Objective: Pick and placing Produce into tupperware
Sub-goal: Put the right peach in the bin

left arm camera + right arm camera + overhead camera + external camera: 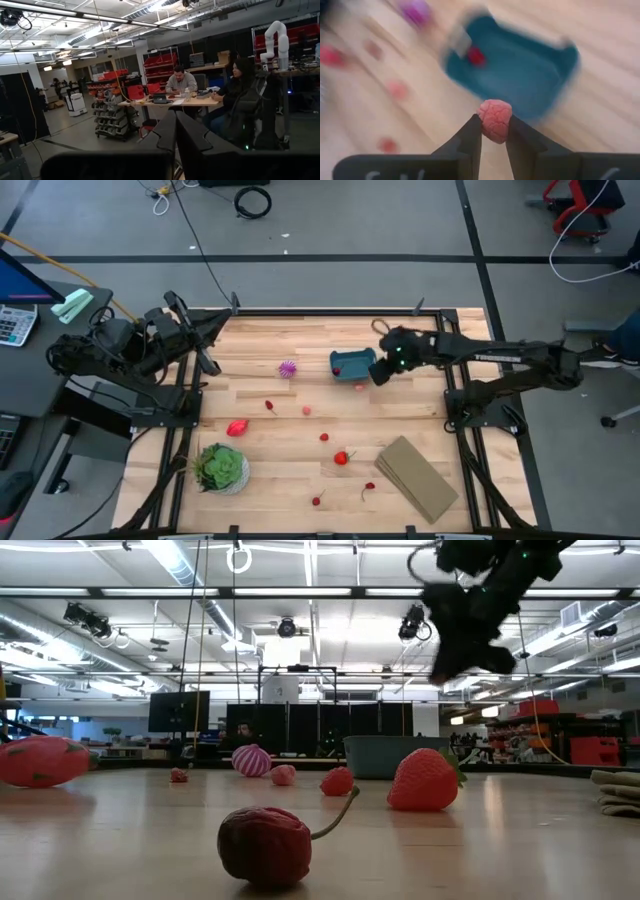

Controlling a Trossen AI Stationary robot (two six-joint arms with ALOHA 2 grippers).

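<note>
The teal tupperware [350, 363] stands on the wooden table at the far middle, with one red piece [476, 56] inside. My right gripper [378, 372] hovers at the tub's right side, shut on a pink bumpy berry [495, 120]. Loose produce lies over the table: a spiky purple piece [288, 368], a red one [237, 427], a strawberry [342, 458] and a stemmed cherry [265, 845]. My left gripper [176, 145] waits shut at the table's far left corner, raised and facing the room. My right gripper pinches the pink berry by its two sides [495, 131], between the free ends of its two fingers [470, 137]. The fingers slant down from the table's right side. The berry is lifted clear, above the table just beside the tub's wall.
A green plant in a white pot [220, 468] stands near left. A flat tan block [417, 477] lies near right. Black frame rails run along the table's left and right edges. People sit at a desk in the room beyond.
</note>
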